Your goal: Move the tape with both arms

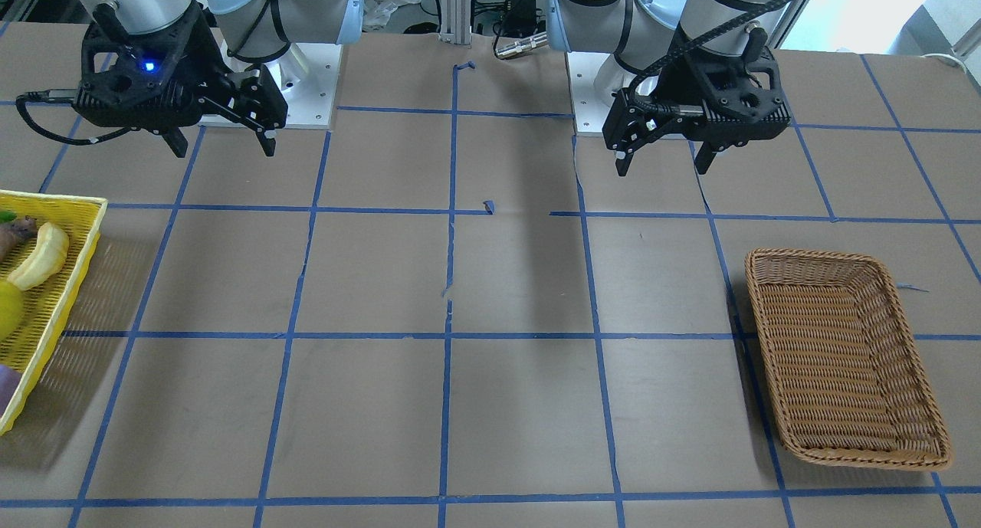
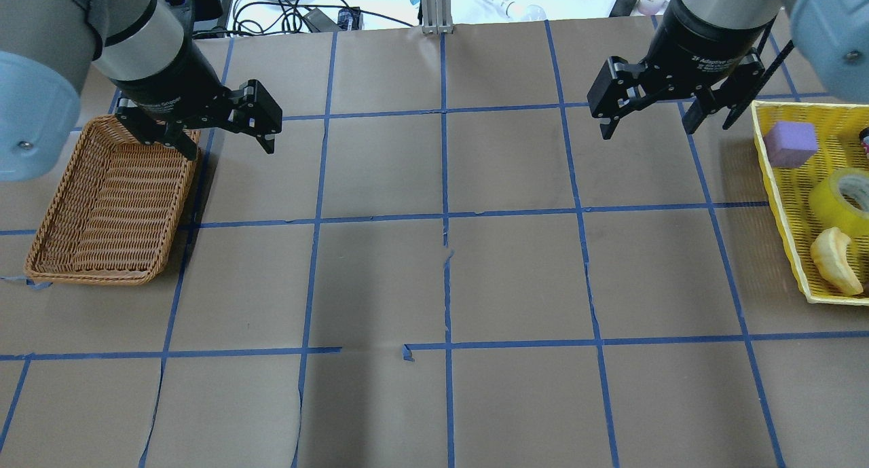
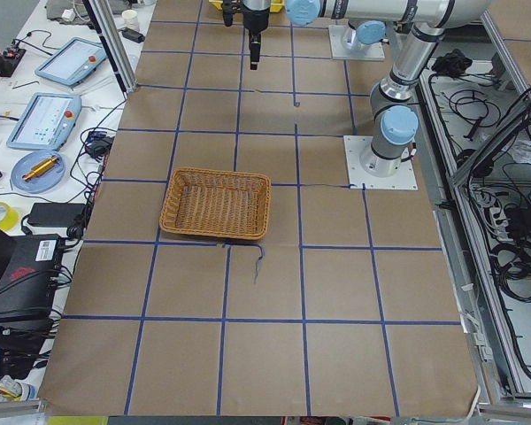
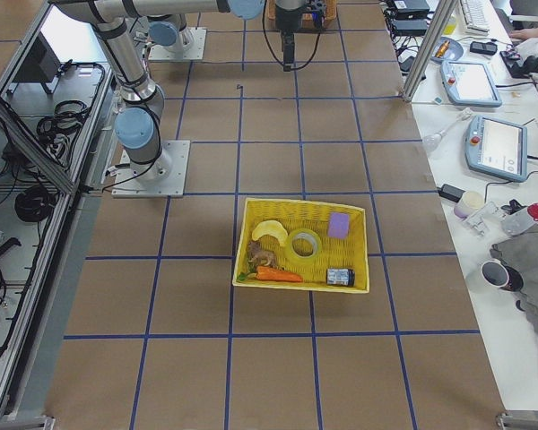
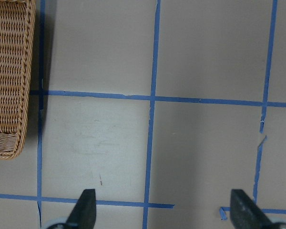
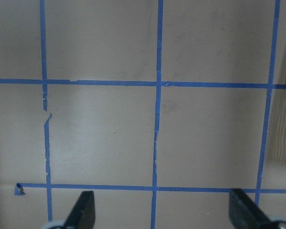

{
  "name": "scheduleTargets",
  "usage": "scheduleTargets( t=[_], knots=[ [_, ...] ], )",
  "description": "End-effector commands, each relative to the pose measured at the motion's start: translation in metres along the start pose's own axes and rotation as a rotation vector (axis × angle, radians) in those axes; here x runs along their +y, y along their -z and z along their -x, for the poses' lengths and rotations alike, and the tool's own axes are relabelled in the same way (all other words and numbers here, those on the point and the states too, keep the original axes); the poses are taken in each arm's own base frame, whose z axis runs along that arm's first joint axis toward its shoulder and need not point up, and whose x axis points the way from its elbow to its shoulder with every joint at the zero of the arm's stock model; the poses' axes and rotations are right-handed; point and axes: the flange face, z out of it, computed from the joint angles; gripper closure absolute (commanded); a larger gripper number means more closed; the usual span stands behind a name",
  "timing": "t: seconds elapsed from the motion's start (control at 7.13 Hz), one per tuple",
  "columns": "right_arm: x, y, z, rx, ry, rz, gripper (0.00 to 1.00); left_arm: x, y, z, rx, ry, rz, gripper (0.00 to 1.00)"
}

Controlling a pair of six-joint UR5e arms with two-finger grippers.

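The tape (image 2: 845,200), a yellow translucent roll, lies in the yellow basket (image 2: 774,176) at the table's right end, between a purple block and a banana. It also shows in the exterior right view (image 4: 303,244). My right gripper (image 2: 645,130) is open and empty, in the air up and left of that basket. My left gripper (image 2: 227,149) is open and empty, by the far right corner of the brown wicker basket (image 2: 95,276). The wrist views show the open left gripper (image 5: 164,212) and the open right gripper (image 6: 163,212) over bare paper.
The yellow basket also holds a banana (image 2: 835,261), a purple block (image 2: 789,144), a carrot (image 4: 273,275) and a small dark can (image 4: 341,277). The wicker basket (image 1: 866,455) holds nothing. Brown paper with a blue tape grid covers the table.
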Motion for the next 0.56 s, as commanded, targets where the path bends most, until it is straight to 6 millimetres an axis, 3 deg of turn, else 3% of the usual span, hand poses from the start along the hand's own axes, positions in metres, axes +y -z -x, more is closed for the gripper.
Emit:
scheduleTargets(
  t=[0.0,0.14,0.42],
  knots=[
    [-0.011,-0.015,-0.009,0.003,-0.012,0.033,0.00,0.000,0.001,0.000,-0.001,0.000,0.000,0.00],
    [-0.022,-0.020,-0.042,-0.012,-0.056,0.041,0.00,0.000,0.001,0.000,-0.001,0.000,0.000,0.00],
    [-0.039,-0.040,-0.170,-0.031,0.121,0.069,0.00,0.000,0.000,0.000,-0.001,0.000,0.001,0.00]
  ],
)
